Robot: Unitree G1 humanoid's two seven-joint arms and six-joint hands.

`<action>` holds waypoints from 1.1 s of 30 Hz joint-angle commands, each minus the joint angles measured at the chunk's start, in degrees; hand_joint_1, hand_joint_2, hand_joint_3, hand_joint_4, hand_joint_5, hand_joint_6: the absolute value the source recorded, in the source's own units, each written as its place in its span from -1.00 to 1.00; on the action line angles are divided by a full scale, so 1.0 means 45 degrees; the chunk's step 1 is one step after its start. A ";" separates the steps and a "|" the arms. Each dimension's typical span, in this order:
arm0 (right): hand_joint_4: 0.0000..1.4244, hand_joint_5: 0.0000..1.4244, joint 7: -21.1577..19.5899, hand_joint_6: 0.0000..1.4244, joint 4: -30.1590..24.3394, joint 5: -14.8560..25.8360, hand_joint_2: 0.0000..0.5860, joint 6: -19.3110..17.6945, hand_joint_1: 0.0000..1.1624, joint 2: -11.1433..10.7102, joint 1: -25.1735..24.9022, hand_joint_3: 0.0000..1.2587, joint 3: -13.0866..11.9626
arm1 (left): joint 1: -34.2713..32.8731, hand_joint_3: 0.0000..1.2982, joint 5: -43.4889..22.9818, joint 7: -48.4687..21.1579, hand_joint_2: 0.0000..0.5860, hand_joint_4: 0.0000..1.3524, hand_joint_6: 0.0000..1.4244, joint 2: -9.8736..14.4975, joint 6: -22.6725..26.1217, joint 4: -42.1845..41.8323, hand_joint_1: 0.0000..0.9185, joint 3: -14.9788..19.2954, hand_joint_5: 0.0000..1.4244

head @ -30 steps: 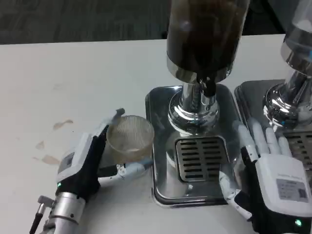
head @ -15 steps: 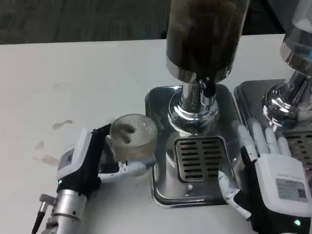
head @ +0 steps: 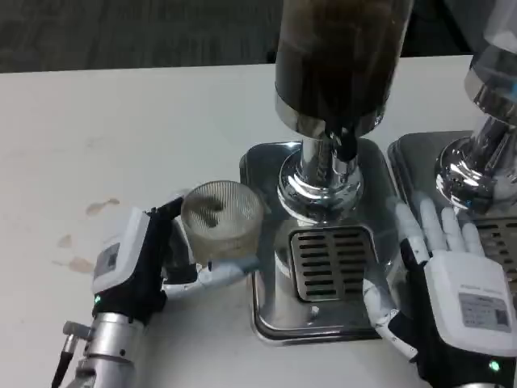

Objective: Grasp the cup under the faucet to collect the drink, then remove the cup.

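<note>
A clear ribbed cup (head: 221,217) is held by my left hand (head: 141,263), lifted a little and tilted, just left of the steel drip tray (head: 262,174). The fingers wrap its left side and the thumb runs under its front. The dispenser's dark drink tank (head: 339,56) stands above, with its black faucet (head: 345,144) over the slotted grate (head: 333,260). My right hand (head: 448,279) hovers with fingers spread above the table between the two trays, holding nothing.
A second steel dispenser (head: 485,153) with its own tray stands at the right edge. Brown drink stains (head: 89,234) mark the white table to the left of my left hand. Bare table stretches across the back left.
My left hand has closed on the cup, raised it slightly and carried it a little right toward the drip tray. The right hand has stayed in place.
</note>
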 commanded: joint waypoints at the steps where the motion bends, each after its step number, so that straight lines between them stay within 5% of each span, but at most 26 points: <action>1: -1.00 -1.00 -0.0288 -1.00 -0.0245 0.0001 0.82 -0.0007 -0.54 0.0011 0.0008 -0.85 -0.0190 | -0.0105 0.20 0.0098 0.0381 -1.00 0.40 0.72 0.0132 -0.0617 -0.0931 0.29 0.0078 0.56; 17: -1.00 -1.00 -0.0787 -1.00 -0.1027 -0.0099 0.83 0.0887 -0.57 0.0566 0.1057 -0.87 -0.0785 | -0.1472 0.17 0.1129 -0.0310 -1.00 0.36 0.71 -0.0817 -0.0134 -0.0174 0.25 -0.1177 0.52; 33: -1.00 -1.00 -0.0822 -1.00 -0.1500 -0.0294 0.83 0.1243 -0.58 0.0902 0.1504 -0.90 -0.0764 | -0.3553 0.20 0.1376 -0.0487 -1.00 0.37 0.71 -0.2152 0.0947 0.1648 0.25 -0.2118 0.54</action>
